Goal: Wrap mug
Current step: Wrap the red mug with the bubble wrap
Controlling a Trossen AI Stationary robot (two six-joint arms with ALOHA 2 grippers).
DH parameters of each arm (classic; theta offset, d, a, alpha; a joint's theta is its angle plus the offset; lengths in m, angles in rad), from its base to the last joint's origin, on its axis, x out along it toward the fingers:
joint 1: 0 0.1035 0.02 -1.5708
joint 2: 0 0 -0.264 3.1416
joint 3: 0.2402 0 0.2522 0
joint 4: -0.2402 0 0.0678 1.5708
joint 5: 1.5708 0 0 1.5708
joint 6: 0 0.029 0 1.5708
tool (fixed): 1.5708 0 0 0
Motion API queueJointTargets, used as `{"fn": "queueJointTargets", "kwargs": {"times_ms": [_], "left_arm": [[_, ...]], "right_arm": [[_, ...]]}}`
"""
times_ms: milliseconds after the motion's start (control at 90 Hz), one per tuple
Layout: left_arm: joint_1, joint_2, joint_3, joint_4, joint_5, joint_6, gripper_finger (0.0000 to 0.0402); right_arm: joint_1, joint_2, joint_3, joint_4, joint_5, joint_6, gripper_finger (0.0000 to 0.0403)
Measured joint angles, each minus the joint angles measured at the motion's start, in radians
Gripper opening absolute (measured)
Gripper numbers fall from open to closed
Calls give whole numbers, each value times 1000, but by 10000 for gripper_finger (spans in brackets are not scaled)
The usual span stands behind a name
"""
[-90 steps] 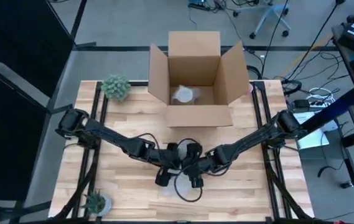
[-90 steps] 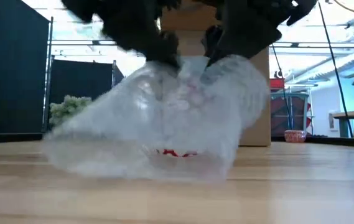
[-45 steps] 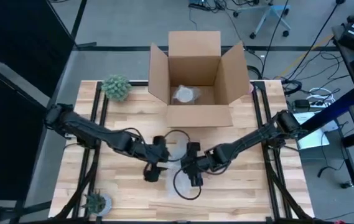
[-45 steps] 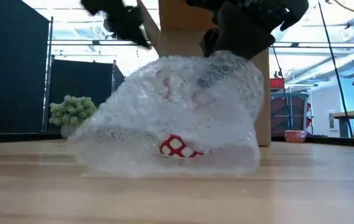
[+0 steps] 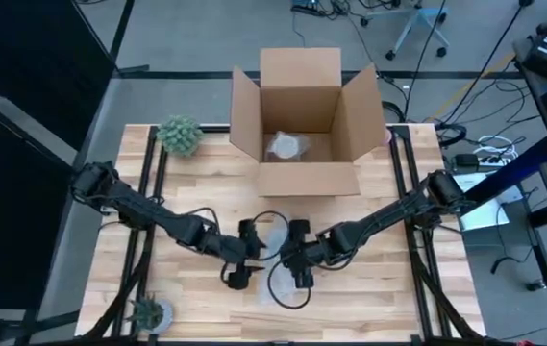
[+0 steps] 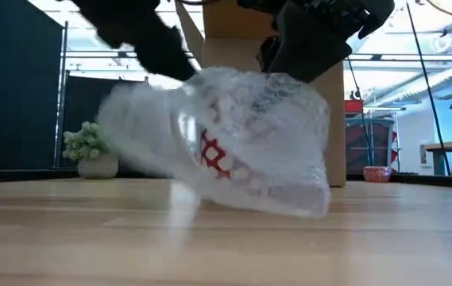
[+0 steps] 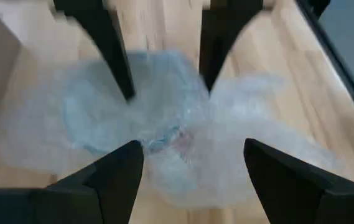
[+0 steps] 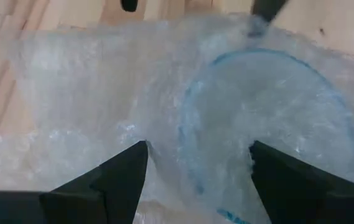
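A mug with a red pattern (image 6: pixel 214 153) and a blue rim (image 8: pixel 270 124) sits inside a crumpled sheet of bubble wrap (image 6: pixel 257 151) at mid-table. The bundle is tilted: its left side is off the table and it rests on its lower right part (image 6: pixel 305 205). My left gripper (image 5: pixel 257 242) comes at it from the table's left and my right gripper (image 5: pixel 288 252) from the right. Both are open, with the wrap between their fingers. My left gripper stands open at the bundle's upper left side (image 6: pixel 179 75), slanting down from the table's left. One fingertip (image 8: pixel 259 22) meets the wrap beside the mug's rim. Whether the fingers press the wrap or only brush it, I cannot tell. My right gripper stands open on the bundle's top (image 6: pixel 285 75), slanting down from the table's right. Its two fingertips (image 7: pixel 127 93) rest on the bubble wrap, one on each side of a fold, near the mug's rim. The wrap is not pinched between them.
An open cardboard box (image 5: pixel 302 125) stands at the far middle with a wrapped item (image 5: pixel 285 146) inside. A potted plant (image 5: pixel 179 135) stands at the far left and a smaller one (image 5: pixel 148 312) at the near left. Bare wood lies at the near edge.
My left gripper let go of the wrap, rose toward the table's left, then came back down onto the bundle's left side. The wrap, spread low before, has gathered up. Its left side has lifted off the table and the mug has tipped. My right gripper has stayed on top.
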Motion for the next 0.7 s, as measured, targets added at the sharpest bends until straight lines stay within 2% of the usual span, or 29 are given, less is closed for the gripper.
{"fn": "queueJointTargets", "kwargs": {"times_ms": [111, 311, 700], "left_arm": [[24, 0, 4, 64, 7, 44, 264], [84, 36, 2, 45, 29, 70, 264], [100, 119, 5, 117, 51, 69, 264]], "right_arm": [[-1, 0, 0, 1, 0, 3, 258], [-3, 0, 0, 12, 2, 3, 258], [-13, 0, 0, 22, 1, 3, 258]]}}
